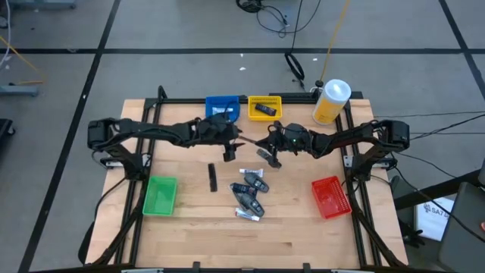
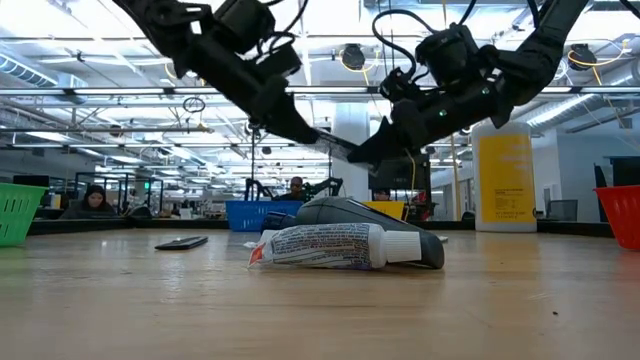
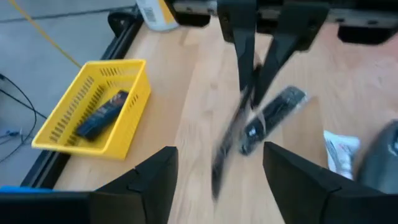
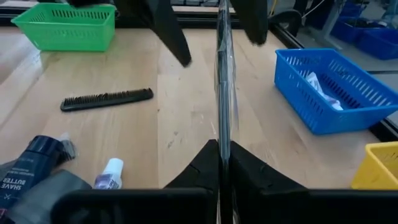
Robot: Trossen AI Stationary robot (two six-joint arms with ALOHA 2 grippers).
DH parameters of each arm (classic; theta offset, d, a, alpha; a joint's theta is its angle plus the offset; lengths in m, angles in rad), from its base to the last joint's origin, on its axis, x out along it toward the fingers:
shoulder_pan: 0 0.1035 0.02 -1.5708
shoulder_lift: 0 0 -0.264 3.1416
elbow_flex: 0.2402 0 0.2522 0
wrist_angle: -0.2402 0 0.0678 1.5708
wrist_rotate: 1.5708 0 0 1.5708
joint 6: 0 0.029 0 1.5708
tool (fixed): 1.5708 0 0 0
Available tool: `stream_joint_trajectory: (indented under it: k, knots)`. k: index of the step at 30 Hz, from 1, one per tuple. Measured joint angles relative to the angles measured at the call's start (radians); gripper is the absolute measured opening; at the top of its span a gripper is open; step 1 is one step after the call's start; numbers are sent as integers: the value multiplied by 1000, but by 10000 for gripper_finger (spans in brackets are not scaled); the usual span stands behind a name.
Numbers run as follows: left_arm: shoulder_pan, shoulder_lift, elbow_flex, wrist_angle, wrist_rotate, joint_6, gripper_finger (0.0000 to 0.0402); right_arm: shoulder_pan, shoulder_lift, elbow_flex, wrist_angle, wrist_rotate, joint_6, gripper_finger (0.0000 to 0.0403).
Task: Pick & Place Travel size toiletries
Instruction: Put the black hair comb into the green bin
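"SHAVE BUTTER" reads on a dark tube [image 4: 31, 168] below and beside the right gripper [image 4: 224, 149], which is clamped on a thin flat sachet [image 4: 222, 81] above the table [image 1: 303, 243]. The left gripper [image 3: 217, 168] faces it, fingers spread and empty. Open wood lies between them and the blue bin [image 4: 336, 87]; the comb [image 4: 107, 99] is well apart.

Motion-blurred dark sachet [image 3: 231, 140]; yellow bin's [image 4: 380, 163] corner cropped

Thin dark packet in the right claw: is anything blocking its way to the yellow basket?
Nothing visible does. The right gripper is shut on the thin dark packet above the table, and the wood toward the yellow basket looks bare. The open left gripper hangs close beside the packet, off that path.
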Motion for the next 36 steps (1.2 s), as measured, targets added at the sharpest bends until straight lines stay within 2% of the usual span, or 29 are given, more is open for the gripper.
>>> stream_joint_trajectory:
  k: [5, 13, 16, 21, 25, 30, 33, 36]
  knots:
    - [-6, 30, 1, 20, 9, -2, 166, 8, 0, 0, -7, 1, 1, 14]
    - [-34, 29, 0, 21, 16, 18, 18, 18, 0, 0, -16, 4, 0, 25]
    - [-54, 29, 0, 21, 14, 21, 11, 19, -1, 0, -23, -18, 9, 50]
    - [-98, -20, 0, -41, -61, -6, 5, 19, -53, 1, -99, -51, 26, 130]
    - [-137, -102, 0, -178, -161, -56, 8, 19, -134, 0, -203, -49, 2, 190]
    - [-183, -241, 10, -442, -211, -193, 4, 19, -216, -2, -242, -50, 1, 232]
    - [-216, -318, 72, -730, -195, -323, 5, 20, -235, -4, -233, -49, 1, 241]
    - [-248, -348, 184, -1060, -88, -441, 3, 19, -240, -5, -234, -49, 0, 241]
